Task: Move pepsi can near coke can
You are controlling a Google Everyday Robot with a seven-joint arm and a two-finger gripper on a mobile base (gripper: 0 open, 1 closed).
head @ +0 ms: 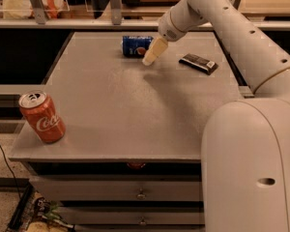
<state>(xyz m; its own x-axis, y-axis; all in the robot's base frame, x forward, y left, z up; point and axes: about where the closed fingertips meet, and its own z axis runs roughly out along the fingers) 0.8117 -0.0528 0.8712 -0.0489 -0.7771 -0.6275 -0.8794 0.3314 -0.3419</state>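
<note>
The blue pepsi can [136, 46] lies on its side at the far middle of the grey tabletop [135, 100]. The red-orange coke can [41, 117] stands upright at the near left corner. My gripper [153, 52] hangs from the white arm just right of the pepsi can, its cream fingers pointing down-left and overlapping the can's right end. It holds nothing that I can see.
A flat black packet [198, 63] lies at the far right of the table. The arm's white body [251, 168] fills the near right. Drawers [140, 192] sit under the tabletop. A counter with bags runs behind the table.
</note>
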